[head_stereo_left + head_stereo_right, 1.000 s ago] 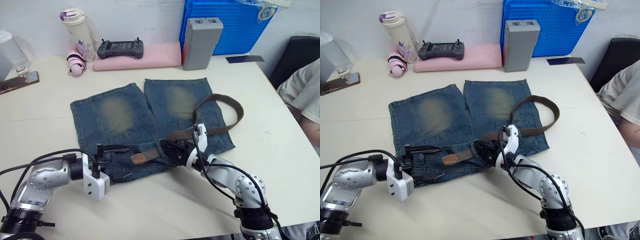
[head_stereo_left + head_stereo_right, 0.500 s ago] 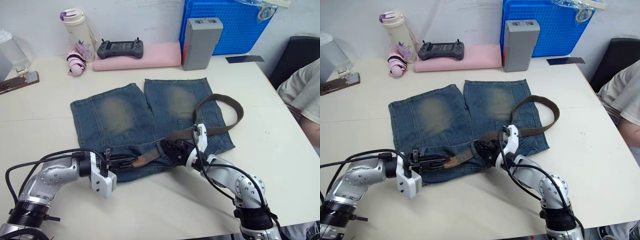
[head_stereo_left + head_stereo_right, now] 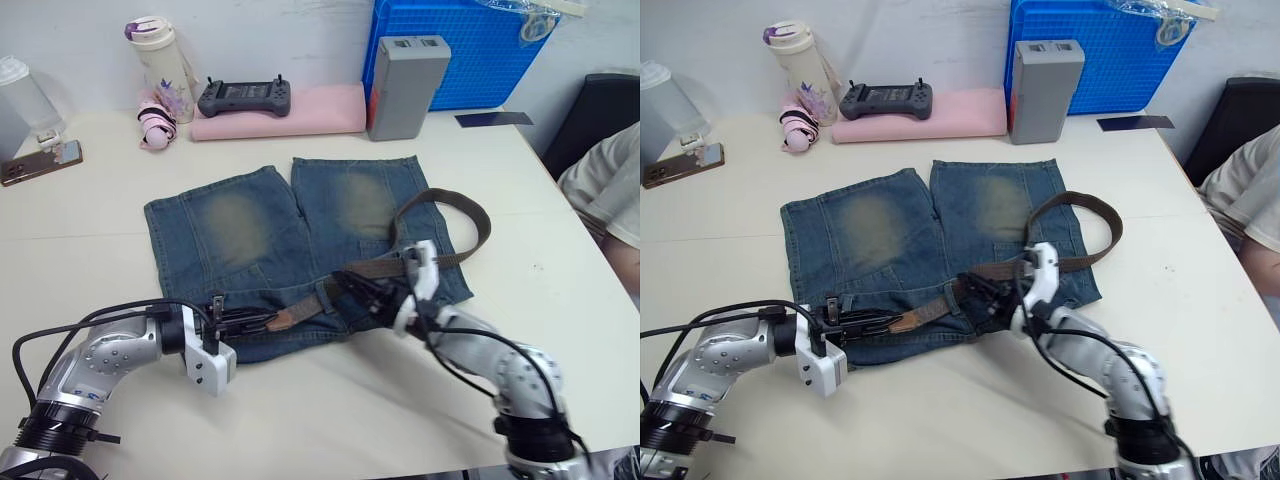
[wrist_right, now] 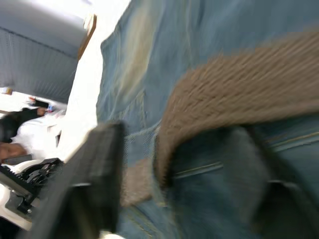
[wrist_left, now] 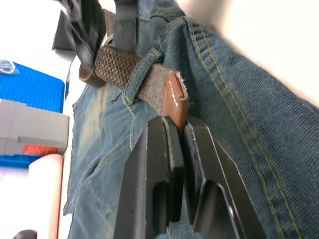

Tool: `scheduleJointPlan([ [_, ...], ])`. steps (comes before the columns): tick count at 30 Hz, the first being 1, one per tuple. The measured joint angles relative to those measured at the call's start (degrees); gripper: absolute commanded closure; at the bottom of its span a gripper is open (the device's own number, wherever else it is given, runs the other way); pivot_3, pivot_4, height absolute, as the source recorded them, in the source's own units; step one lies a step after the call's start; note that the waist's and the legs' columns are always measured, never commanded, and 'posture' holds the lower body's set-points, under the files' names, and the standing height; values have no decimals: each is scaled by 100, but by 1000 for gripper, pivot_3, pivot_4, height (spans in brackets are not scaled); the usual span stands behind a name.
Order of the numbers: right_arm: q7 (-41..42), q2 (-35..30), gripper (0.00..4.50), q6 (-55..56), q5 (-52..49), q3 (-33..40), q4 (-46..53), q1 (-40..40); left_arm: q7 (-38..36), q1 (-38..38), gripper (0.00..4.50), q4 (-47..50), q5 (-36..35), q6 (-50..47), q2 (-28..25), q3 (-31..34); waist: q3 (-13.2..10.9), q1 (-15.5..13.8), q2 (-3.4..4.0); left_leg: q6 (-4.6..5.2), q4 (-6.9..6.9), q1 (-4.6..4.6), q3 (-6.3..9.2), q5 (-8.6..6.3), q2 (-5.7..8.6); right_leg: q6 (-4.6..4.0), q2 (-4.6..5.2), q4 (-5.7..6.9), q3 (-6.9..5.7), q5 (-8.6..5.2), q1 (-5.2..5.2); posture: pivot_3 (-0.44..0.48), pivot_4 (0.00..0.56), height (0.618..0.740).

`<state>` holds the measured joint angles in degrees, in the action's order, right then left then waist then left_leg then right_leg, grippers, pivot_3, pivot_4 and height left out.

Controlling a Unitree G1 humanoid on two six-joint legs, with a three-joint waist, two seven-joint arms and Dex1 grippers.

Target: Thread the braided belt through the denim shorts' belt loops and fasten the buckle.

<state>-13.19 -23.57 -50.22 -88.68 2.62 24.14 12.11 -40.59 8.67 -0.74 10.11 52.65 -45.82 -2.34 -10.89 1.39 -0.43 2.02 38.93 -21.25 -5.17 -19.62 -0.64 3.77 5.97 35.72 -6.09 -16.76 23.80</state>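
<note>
While the faded denim shorts [image 3: 300,245] lie flat on the smooth white table [image 3: 90,225], the woven brown braided belt [image 3: 440,262] curves over their right leg and passes under a belt loop [image 5: 141,73]. Left gripper [image 5: 180,144] pinches the belt's smooth tan leather tip [image 5: 174,99]. Right gripper [image 3: 362,295] straddles the strap, fingers spread.

The flat blue denim shorts [image 3: 290,240] are occupying the middle of the cream table [image 3: 90,230], with the looped brown braided belt [image 3: 455,235] rising over their right side. A grey box [image 3: 405,85], pink pad [image 3: 280,110] and white bottle [image 3: 158,58] are lining the far edge. The right margin is lying bare.
</note>
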Motion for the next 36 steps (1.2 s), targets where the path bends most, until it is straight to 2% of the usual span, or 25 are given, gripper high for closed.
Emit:
scheduleJointPlan([
  [3, 524, -689, 66, -135, 11, 264, 266, -168, 85, -9, 4500, 11, 25, 6, 5, -3, -2, 0, 3, 0, -1, 0, -1, 0, 0, 0, 0, -2, 0, 0, 0, 0, 150, 728],
  [5, 1271, -1388, 66, -144, 582, 294, 732, -314, 150, -17, 4500, 21, 32, 14, 8, -3, -4, 8, 7, 1, -1, 1, -2, -1, 0, 0, 0, -9, 1, 0, 1, 0, 150, 728],
  [7, 2084, -2032, 66, 90, 1644, 152, 1305, -399, 202, -21, 4500, 32, 35, 15, 8, -4, -4, 15, 7, 1, 0, 4, -1, -1, -1, 0, -1, -12, 0, 0, 0, 0, 150, 728],
  [10, 2986, -3030, 66, 774, 3773, -937, 1847, -415, 243, -35, 4500, 47, 35, 18, 4, -5, -4, 2, 7, -2, 3, 6, -2, 1, -1, 0, -1, -19, 0, 0, 1, 0, 150, 728],
  [12, 3343, -3384, 66, 1375, 5276, -1824, 1833, -401, 254, -39, 4500, 57, 36, 17, 2, -9, -4, 0, 5, -4, 6, 6, -4, 2, 0, 0, 0, -18, 2, 0, 1, 0, 150, 728],
  [14, 3536, -3435, 66, 1987, 6693, -2610, 1537, -364, 262, -41, 4500, 67, 37, 11, -6, -11, -3, -2, 4, -7, 8, 6, -5, 3, 1, 0, 0, -17, 0, 0, 1, 0, 150, 728],
  [17, 3618, -3165, 66, 2438, 7784, -3041, 1153, -252, 267, -43, 4500, 83, 35, -10, -40, -10, -1, -14, 1, -13, 10, 9, -5, 7, 1, 0, -1, -13, -3, 0, -1, 0, 150, 728],
  [19, 3609, -2906, 585, 2539, 8232, -3169, 1006, -150, 272, -32, 4500, 87, 34, -20, -56, -7, 5, 11, -9, -19, 12, 18, -5, 10, 0, 0, -2, -9, -2, 0, -6, 0, 150, 728],
  [21, 3607, -2548, 1347, 2496, 8547, -3233, 873, -126, 278, -32, 4500, 89, 34, -28, -78, -7, 8, 16, -15, -21, 11, 29, -3, 11, -1, 0, -2, -5, -2, 0, -15, 0, 150, 728],
  [27, 3642, -1974, 4436, 2165, 8889, -3187, 669, -136, 301, -36, 4500, 235, 34, -77, -137, -7, 10, -1, -17, -21, 11, 40, 0, 11, -1, -4, 5, 1, 0, 2, -22, 0, 150, 728],
  [33, 3709, -1905, 4478, 1948, 8925, -2780, 558, -159, 324, -53, 4500, 266, 34, -114, -155, -6, 12, -117, -20, -16, 12, 39, -2, 9, 5, -4, 12, 0, -1, 2, -23, 0, 150, 728],
  [36, 3794, -2189, 4478, 1902, 8925, -2337, 379, -208, 355, -133, 4500, 287, 34, -35, -224, 9, 13, -206, -20, -8, 12, 29, -9, 10, 10, -4, 33, -3, -16, 3, -23, 0, 150, 728],
])
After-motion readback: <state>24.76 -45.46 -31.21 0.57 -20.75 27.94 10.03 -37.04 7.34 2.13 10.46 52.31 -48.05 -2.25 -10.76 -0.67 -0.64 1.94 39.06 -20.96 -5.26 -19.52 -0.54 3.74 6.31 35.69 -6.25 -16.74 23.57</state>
